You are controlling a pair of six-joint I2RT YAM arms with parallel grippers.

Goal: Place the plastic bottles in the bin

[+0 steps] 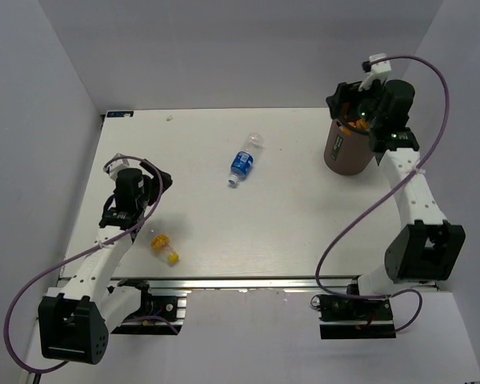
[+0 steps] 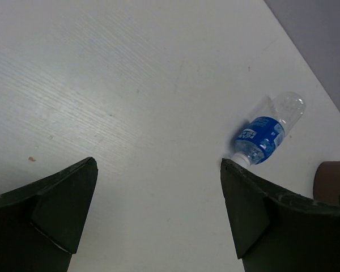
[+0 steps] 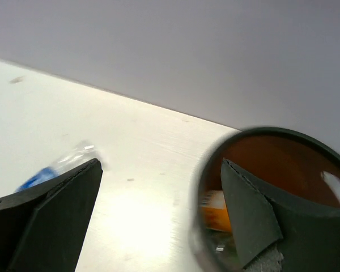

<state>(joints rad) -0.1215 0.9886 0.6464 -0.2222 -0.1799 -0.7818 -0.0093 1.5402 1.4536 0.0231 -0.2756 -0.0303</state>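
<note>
Far left, our left gripper (image 1: 154, 186) hangs over the table (image 1: 224, 232), jaws apart and empty. Just beside it lies the small yellow-cap bottle (image 1: 165, 249), not yet binned. Mid-table we see the blue-label bottle (image 2: 265, 134) on its side, also left to do; its white print is too small to read. At the far right corner stands the bin (image 1: 346, 152), with an orange bottle (image 3: 213, 208) already inside. The right gripper (image 3: 161, 164) hovers over the rim, jaws apart, holding nothing. We judge at least two to go.

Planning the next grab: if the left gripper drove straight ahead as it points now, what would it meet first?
The left gripper, open, likely meets the bare table first. The blue-label bottle sits right of that line.
</note>
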